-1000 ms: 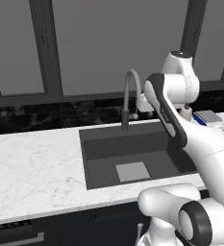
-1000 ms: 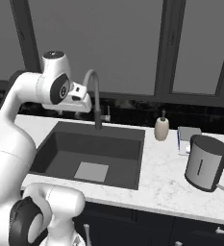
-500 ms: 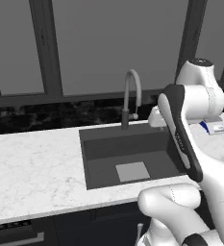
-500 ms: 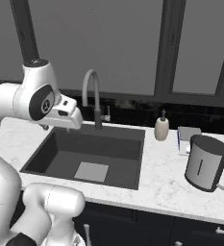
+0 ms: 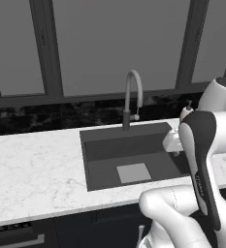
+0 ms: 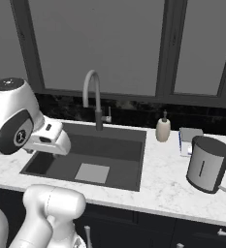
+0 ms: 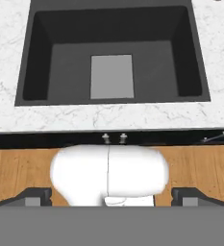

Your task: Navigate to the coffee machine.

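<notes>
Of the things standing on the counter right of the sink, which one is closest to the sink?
The cream soap dispenser, standing just past the sink's back right corner; the steel kettle and the small box sit farther right.

1. One sink (image 6: 129, 145) was set in the counter (image 6: 172, 186); the hand view showed it too, with a single pale square at the bottom of the basin.
2. One faucet (image 6: 92, 92) stood behind the sink.
3. One soap bottle (image 6: 163, 129) stood on the counter to the right of the sink.
4. One kettle (image 6: 207, 164) stood further right.
5. One small box (image 6: 188, 139) lay behind the kettle; what it was could not be told.
6. Three window panes (image 6: 97, 43) showed in the right base view, divided by two dark uprights.
7. One wooden floor (image 7: 17, 173) showed in the hand view.
</notes>
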Controlling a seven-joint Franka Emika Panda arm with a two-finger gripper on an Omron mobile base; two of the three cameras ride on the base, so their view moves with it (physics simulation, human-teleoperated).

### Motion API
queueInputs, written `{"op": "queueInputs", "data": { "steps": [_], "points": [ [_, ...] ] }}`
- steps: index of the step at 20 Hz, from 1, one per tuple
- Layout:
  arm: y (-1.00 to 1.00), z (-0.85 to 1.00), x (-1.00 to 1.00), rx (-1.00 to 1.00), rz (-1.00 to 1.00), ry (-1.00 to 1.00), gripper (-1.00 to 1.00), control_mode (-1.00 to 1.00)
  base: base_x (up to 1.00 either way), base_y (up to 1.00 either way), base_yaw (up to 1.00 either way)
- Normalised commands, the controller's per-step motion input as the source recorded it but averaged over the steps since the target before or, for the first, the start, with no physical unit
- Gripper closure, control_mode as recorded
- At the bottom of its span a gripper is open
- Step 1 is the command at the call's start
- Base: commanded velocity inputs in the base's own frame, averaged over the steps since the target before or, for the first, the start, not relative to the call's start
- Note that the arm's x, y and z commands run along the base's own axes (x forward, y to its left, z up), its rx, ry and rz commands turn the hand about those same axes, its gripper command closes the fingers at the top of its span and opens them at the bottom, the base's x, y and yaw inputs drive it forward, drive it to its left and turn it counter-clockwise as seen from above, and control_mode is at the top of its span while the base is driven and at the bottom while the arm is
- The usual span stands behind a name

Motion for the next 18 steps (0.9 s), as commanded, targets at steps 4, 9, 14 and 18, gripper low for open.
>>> {"op": "queueInputs", "data": {
  "steps": [4,9,14,18],
  "points": [
    [0.00,0.00,-0.11,0.00,0.00,0.02,-1.00,1.00,0.00,0.00,0.00],
    [0.00,0.00,0.00,0.00,0.00,0.00,-1.00,1.00,-0.28,-0.02,-0.07],
    [0.00,0.00,0.00,0.00,0.00,0.00,-1.00,1.00,-0.71,-0.22,-0.60],
    [0.00,0.00,0.00,0.00,0.00,0.00,-1.00,1.00,-0.23,0.00,-0.99]
  ]
}}
